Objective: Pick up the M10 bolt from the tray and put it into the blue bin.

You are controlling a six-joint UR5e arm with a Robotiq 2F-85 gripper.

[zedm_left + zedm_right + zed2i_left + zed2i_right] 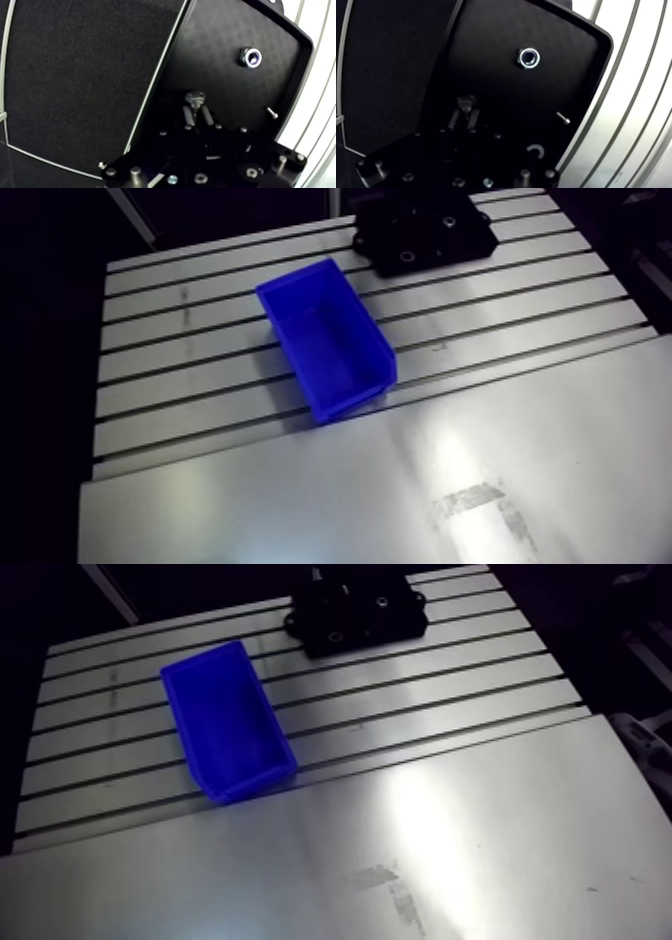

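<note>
Between the fingers (188,115), M10 bolt (195,98) clamped, shank lengthwise, head pointing ahead

A blue bin (228,724) stands open on the slotted aluminium table (450,674), angled across the slots. A black tray (355,609) sits at the table's far edge, apart from the bin. A smooth metal sheet (400,854) covers the near side.

Nut (251,56) & small screw (271,112) lie apart; slotted alu table (200,328) w/ scuffed metal sheet (300,508) adjoining.
</note>
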